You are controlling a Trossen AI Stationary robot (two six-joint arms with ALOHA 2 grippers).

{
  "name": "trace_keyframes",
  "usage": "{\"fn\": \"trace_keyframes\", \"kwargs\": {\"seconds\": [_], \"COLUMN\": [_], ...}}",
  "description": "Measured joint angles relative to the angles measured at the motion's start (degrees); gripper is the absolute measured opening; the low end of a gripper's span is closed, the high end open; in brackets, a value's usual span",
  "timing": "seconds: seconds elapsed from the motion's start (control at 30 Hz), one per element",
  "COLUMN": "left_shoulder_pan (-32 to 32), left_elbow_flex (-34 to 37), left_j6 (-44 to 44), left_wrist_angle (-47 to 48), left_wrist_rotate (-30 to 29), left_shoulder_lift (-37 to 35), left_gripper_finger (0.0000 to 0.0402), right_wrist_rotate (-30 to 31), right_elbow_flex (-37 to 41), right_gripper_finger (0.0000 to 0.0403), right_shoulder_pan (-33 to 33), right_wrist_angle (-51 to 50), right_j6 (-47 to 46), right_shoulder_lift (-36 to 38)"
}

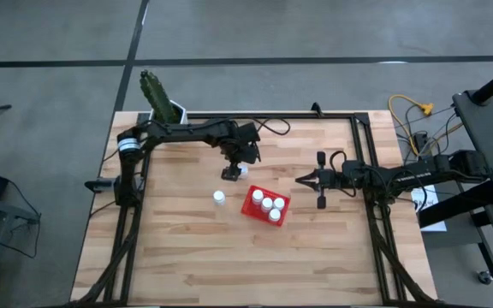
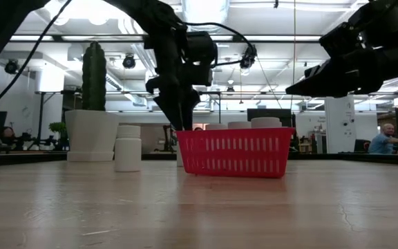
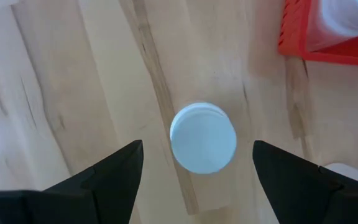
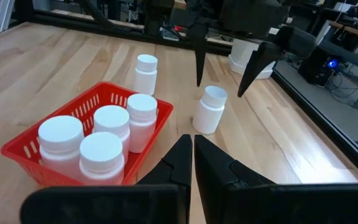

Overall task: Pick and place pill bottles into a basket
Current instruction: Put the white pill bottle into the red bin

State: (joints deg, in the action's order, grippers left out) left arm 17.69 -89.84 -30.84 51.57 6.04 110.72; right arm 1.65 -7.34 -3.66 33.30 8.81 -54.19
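Hovering above a standing pill bottle (image 3: pixel 202 138), the left tool (image 1: pixel 231 172) is spread wide and grips nothing; the left wrist view looks straight down on the white cap centred between the two dark fingers (image 3: pixel 114 177), clear of both. That bottle stands on the wooden counter (image 1: pixel 178 248) just beside a corner of the red basket (image 1: pixel 253 205).

The right wrist view shows what the overhead view hides: the left tool's fingertips straddle the bottle from above without touching it, and the right tool (image 4: pixel 192 149) has its own fingers pressed together, clenched on nothing. From above, the right tool (image 1: pixel 305 179) hangs near the basket's other side, apart from it.

Count: six pill bottles. Four stand upright inside the basket, their caps visible from above and in the right wrist view. Two stand outside on the counter: the one under the left tool and a second bottle (image 1: pixel 219 197) near it, farther from the basket. One white cactus pot (image 1: pixel 168 109) sits at the counter's far edge.
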Motion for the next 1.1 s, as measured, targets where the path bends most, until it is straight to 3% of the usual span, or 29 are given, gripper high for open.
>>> {"fn": "trace_keyframes", "kwargs": {"seconds": [1.1], "left_shoulder_pan": [-0.87], "left_elbow_flex": [1.22], "left_j6": [0.53], "left_wrist_angle": [-4.70], "left_wrist_rotate": [0.28], "left_shoulder_lift": [0.76], "left_gripper_finger": [0.0283], "right_wrist_rotate": [-0.03], "right_elbow_flex": [0.14], "right_gripper_finger": [0.0009], "right_shoulder_pan": [0.00], "right_wrist_angle": [0.02], "right_j6": [-0.28], "right_shoulder_lift": [0.00]}}
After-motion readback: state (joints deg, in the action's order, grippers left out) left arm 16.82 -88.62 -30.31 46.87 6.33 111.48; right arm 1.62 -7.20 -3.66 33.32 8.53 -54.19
